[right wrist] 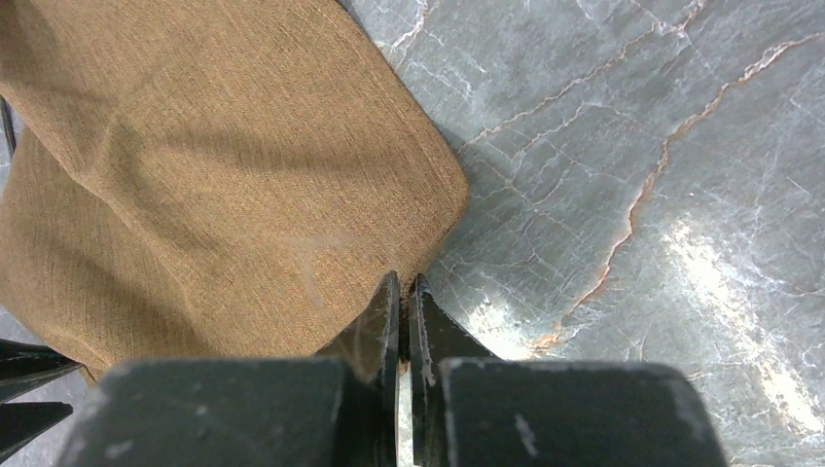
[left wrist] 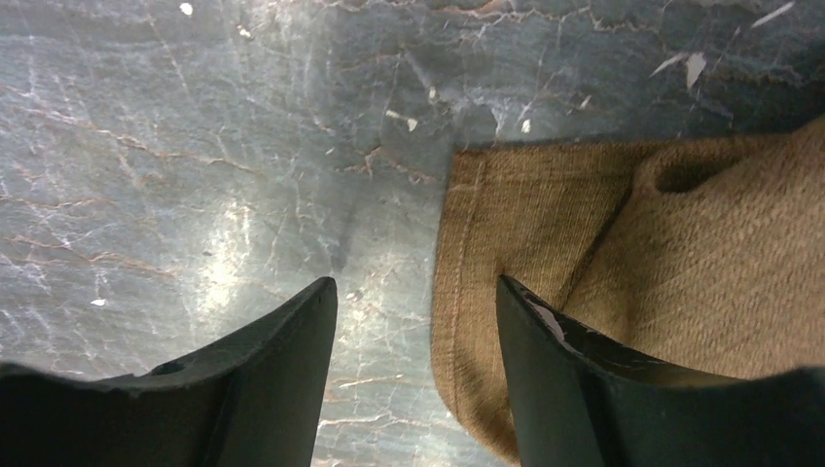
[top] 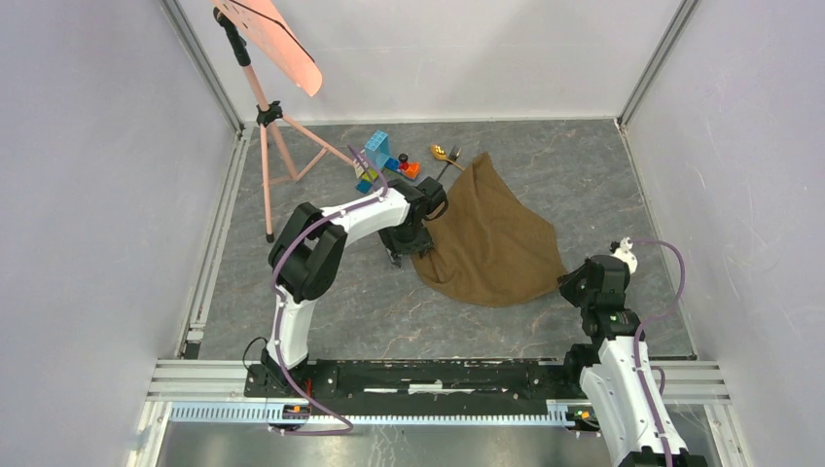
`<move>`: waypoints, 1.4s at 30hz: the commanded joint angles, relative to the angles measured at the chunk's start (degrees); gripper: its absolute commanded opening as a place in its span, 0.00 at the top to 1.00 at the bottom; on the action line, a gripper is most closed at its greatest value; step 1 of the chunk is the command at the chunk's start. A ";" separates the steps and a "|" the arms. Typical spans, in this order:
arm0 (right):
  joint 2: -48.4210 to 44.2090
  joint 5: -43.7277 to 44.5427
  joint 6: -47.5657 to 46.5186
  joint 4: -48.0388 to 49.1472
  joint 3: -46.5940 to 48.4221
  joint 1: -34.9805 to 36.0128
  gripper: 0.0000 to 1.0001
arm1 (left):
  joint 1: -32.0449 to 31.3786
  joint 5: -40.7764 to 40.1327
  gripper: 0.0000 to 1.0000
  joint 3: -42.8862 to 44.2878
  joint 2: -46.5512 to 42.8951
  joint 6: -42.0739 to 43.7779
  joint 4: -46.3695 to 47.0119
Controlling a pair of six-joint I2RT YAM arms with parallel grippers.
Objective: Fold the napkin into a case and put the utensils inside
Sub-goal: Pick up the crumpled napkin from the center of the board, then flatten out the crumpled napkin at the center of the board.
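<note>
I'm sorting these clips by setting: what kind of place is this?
Probably a robotics lab test cell: plain white walls enclose a marbled grey table, the left arm and right arm are bolted to an aluminium rail.

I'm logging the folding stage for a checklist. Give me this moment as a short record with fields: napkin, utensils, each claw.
napkin: brown, partly folded, lying on the table
utensils: gold spoon and dark fork by the napkin's far corner, not inside
left claw: open, straddling the napkin's edge
right claw: shut at the napkin's right edge; pinch on cloth unclear
</note>
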 commanded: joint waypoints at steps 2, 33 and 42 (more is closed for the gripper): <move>-0.18 -0.18 -2.02 3.47 1.02 0.41 1.00 | -0.78 -4.21 0.30 3.45 2.65 -4.35 -2.05; -8.45 -11.78 -19.22 -3.29 29.57 0.72 1.00 | 2.39 -1.53 0.98 -23.83 -44.96 16.66 36.29; -14.90 -19.37 -22.71 4.74 49.42 0.71 1.00 | 1.76 11.08 0.98 -10.95 -66.58 34.13 40.82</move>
